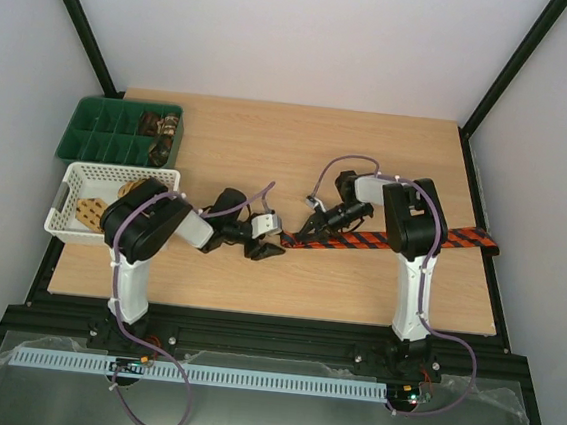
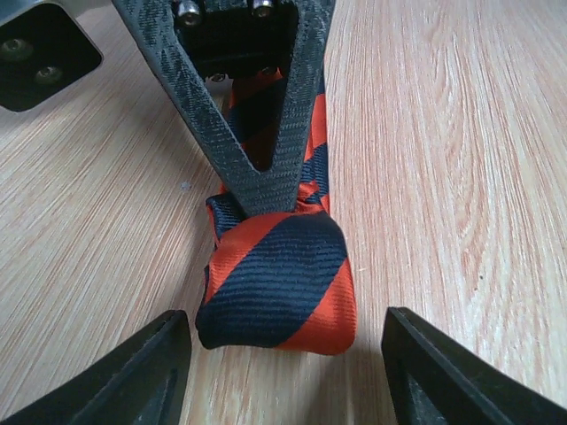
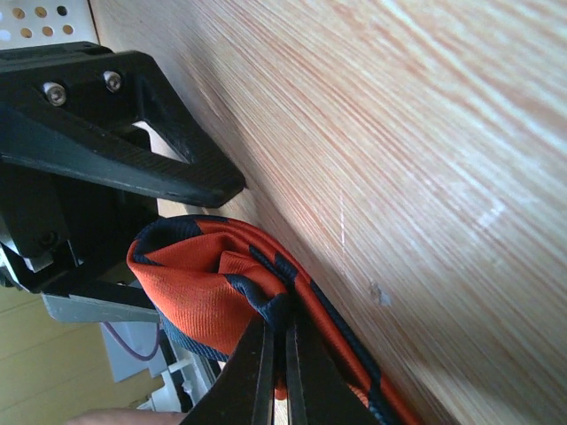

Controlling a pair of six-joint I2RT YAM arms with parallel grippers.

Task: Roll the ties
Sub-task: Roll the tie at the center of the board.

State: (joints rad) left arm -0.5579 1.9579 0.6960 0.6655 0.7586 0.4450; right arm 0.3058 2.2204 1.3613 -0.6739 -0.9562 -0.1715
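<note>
A red-and-black striped tie point(image 1: 391, 239) lies across the table from the middle to the right edge. Its left end is folded over into a small loop point(image 2: 279, 283). My right gripper point(image 1: 312, 225) is shut on the tie just behind this fold, and its pinch shows in the right wrist view point(image 3: 282, 323). My left gripper point(image 1: 268, 248) is open. Its fingertips point(image 2: 159, 354) stand on either side of the folded end without touching it. A tan patterned tie point(image 1: 91, 212) lies in the basket. Brown rolled ties point(image 1: 158, 125) sit in the green tray.
The white lattice basket point(image 1: 76, 175) stands at the left edge, with the green compartment tray point(image 1: 95, 134) behind it. The tie's wide end point(image 1: 482, 237) hangs over the table's right edge. Black frame posts rise at the back corners.
</note>
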